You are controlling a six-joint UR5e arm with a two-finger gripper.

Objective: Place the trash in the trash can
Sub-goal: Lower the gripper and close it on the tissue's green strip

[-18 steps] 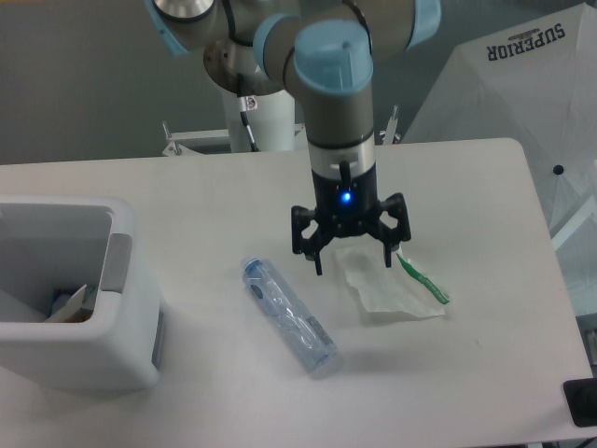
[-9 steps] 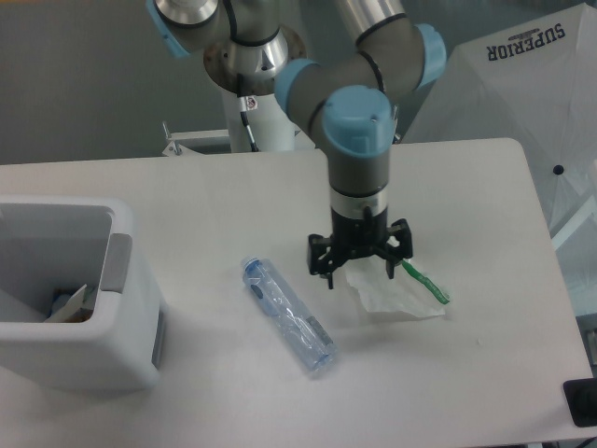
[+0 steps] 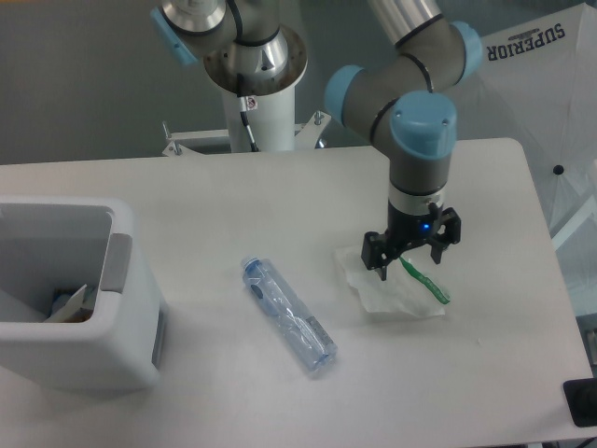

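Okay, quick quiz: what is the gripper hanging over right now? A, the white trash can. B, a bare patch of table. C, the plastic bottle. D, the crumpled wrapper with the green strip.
D: the gripper, fingers spread apart, sits right above the crumpled wrapper near its green strip, while the bottle lies off to the side and the trash can stands at the far end of the table.

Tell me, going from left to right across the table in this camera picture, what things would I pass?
Trash can → plastic bottle → crumpled wrapper, with the robot's open gripper hovering over its right part, above the green strip.
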